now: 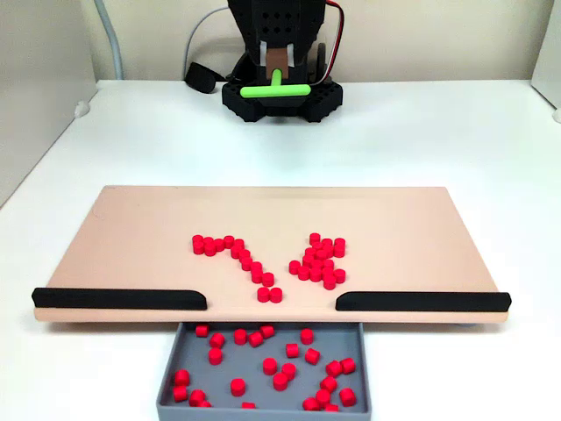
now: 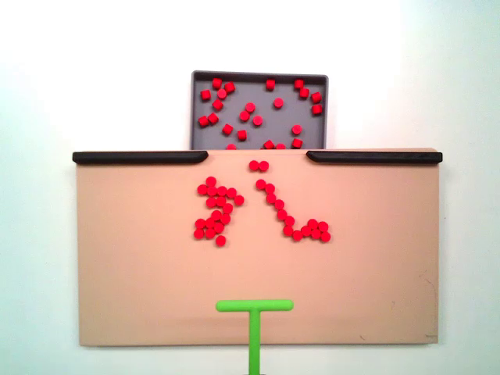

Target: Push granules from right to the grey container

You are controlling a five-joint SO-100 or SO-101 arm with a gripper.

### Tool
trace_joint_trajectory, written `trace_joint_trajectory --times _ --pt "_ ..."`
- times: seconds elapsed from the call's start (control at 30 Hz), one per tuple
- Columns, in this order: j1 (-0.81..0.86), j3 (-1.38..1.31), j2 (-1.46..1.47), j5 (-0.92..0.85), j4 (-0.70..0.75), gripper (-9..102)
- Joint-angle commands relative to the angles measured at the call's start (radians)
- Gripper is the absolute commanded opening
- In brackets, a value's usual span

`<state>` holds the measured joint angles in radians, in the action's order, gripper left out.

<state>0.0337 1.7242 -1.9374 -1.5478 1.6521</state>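
Roughly 33 granules [image 2: 215, 211] on 1 board [image 2: 141, 289]; roughly 24 in 1 grey container [image 2: 197, 98]; 2 black strips [image 2: 141, 157]; 1 pusher [image 2: 255, 306].

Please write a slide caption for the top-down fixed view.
Green pusher waits behind red granules on peach board; grey container partly filled.

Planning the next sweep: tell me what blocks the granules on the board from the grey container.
Nothing visible does. The granules lie behind the open gap between the two black strips, and the grey container sits just past that gap. The green pusher stands clear behind them.
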Motion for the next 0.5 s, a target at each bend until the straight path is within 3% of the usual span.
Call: trace_joint_trajectory --times 0.0,0.47 --pt "-0.008 -0.006 -0.029 0.000 -0.005 0" --pt "0.003 -0.006 -0.017 0.000 -0.003 0"
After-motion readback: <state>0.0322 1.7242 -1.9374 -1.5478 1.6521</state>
